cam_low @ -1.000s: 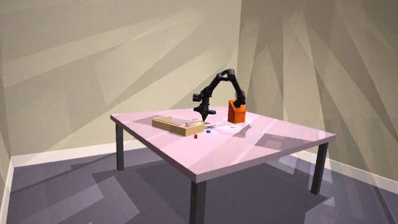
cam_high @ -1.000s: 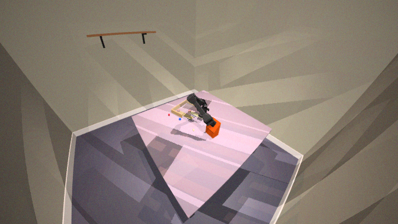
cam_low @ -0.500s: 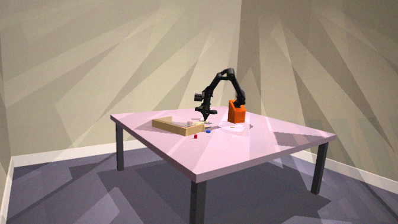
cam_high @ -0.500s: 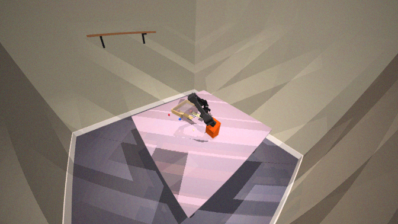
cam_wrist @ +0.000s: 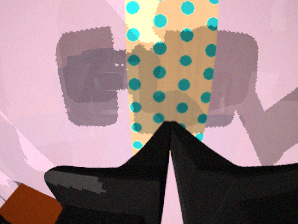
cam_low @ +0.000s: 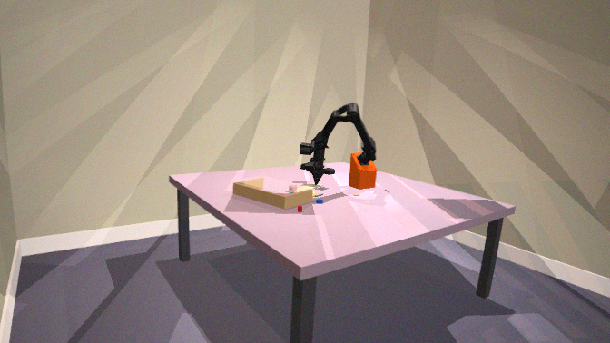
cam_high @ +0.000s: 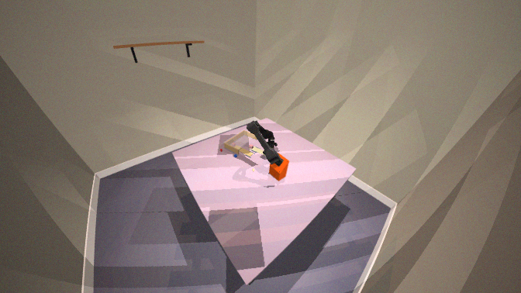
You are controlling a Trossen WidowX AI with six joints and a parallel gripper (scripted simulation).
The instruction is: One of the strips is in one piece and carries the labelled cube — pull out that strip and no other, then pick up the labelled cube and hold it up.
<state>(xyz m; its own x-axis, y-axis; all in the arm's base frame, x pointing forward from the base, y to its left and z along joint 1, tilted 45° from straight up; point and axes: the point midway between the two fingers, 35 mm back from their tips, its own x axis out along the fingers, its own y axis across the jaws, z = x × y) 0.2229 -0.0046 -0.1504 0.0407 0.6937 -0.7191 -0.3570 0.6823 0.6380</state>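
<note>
A light orange strip with turquoise dots runs from the top of the wrist view down to the fingertips, its near end partly hidden by them. My gripper is shut with nothing between its fingers, pointing down low over that strip's near end. In the top view the arm hides the fingertips. A small pale pink cube shows at the wooden frame; its label cannot be read. Another pale strip end shows at the frame's front. Whether either strip is whole cannot be told.
A red piece and a blue piece lie outside the frame. A small yellow piece lies nearer the orange arm base.
</note>
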